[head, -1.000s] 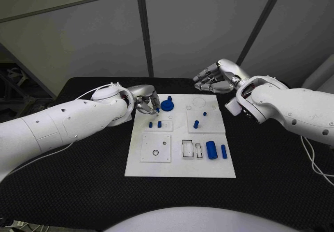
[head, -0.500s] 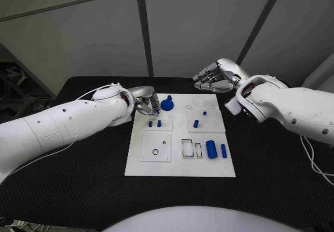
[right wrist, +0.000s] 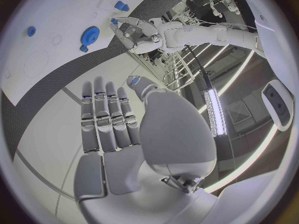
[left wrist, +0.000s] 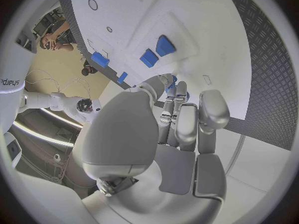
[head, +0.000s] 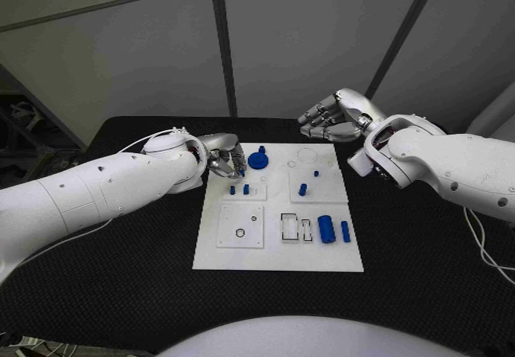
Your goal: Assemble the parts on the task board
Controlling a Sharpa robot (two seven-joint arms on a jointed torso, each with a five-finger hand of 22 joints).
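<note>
Task board (head: 277, 256) sits centre frame on the black worktop (head: 118, 275). Left hand (head: 226, 161) at the board's upper-left corner, fingers drawn together beside the blue gear (head: 257, 159); whether it pinches a small part I cannot tell (fingertips hide it). Right hand (head: 335, 119) hovers upper right off the board, fingers loosely curled, holding nothing. Judged step: seating a piece near the gear. Next: a careful lowering over the socket.

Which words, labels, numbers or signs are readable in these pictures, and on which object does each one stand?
"sharpa": partly cut off, on a white robot arm at the rim of the left wrist view.
Task board: only outlines and circles, no readable text.
</note>
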